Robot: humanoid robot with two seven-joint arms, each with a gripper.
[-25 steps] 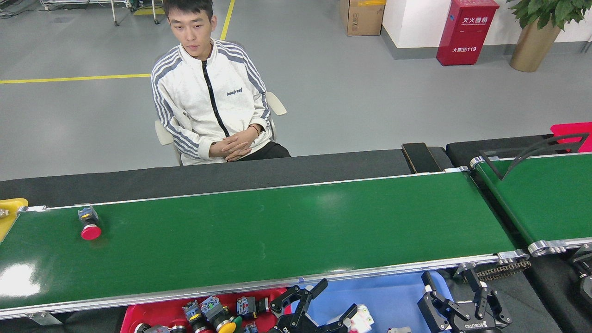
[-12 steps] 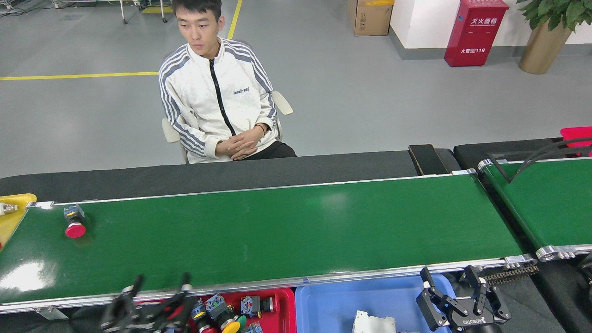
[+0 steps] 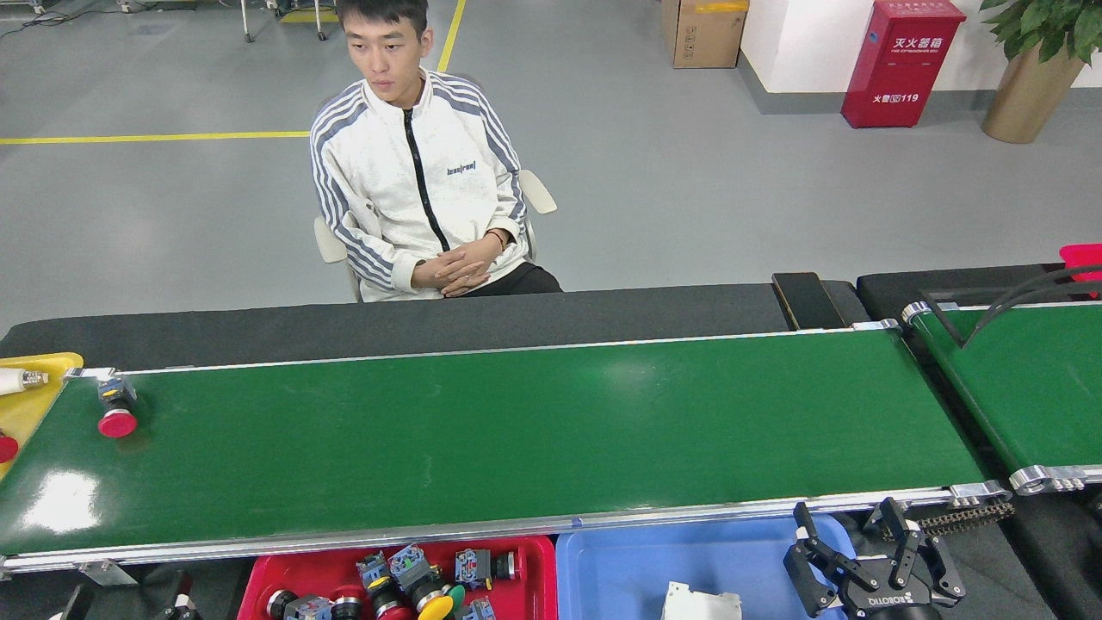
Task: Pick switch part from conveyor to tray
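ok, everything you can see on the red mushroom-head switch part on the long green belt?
The red mushroom-head switch part lies on its side at the far left end of the glossy green conveyor belt, near the far rail. Its round red cap points toward the camera; behind it sits a dark grey-blue block body with a small yellow spot, plastic by the look. Only the belt touches it. A yellow tray sits just beyond the belt's end.

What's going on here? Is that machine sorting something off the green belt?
Nothing is being handled right now. One red-capped switch part lies at the far left end of the long green conveyor, close to a yellow tray. The robot's right gripper hangs open and empty over the blue tray; its left one is barely in view. The red tray holds several switch parts. A person sits watching.
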